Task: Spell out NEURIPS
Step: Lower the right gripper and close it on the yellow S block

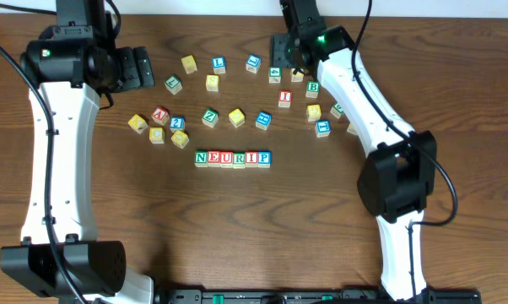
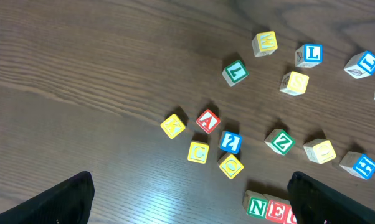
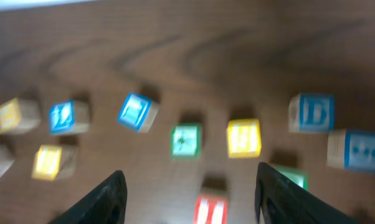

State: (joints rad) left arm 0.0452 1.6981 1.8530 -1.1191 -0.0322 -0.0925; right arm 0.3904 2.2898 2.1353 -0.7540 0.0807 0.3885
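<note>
A row of letter blocks reading N, E, U, R, I, P (image 1: 233,158) lies at the table's middle; its N and E end also shows in the left wrist view (image 2: 266,208). A yellow S block (image 1: 212,82) lies loose behind the row and shows in the left wrist view (image 2: 294,82). My left gripper (image 1: 140,67) is open and empty at the back left, above bare wood (image 2: 194,211). My right gripper (image 1: 286,57) is open and empty at the back centre. In the blurred right wrist view it (image 3: 190,199) hovers over a red block (image 3: 209,210).
Several loose blocks are scattered behind the row: a yellow, red and blue cluster at the left (image 1: 159,125), a green Z (image 1: 209,117), a red I (image 1: 284,98), and a green block (image 3: 186,140), a yellow block (image 3: 243,138) and a blue D (image 3: 312,113).
</note>
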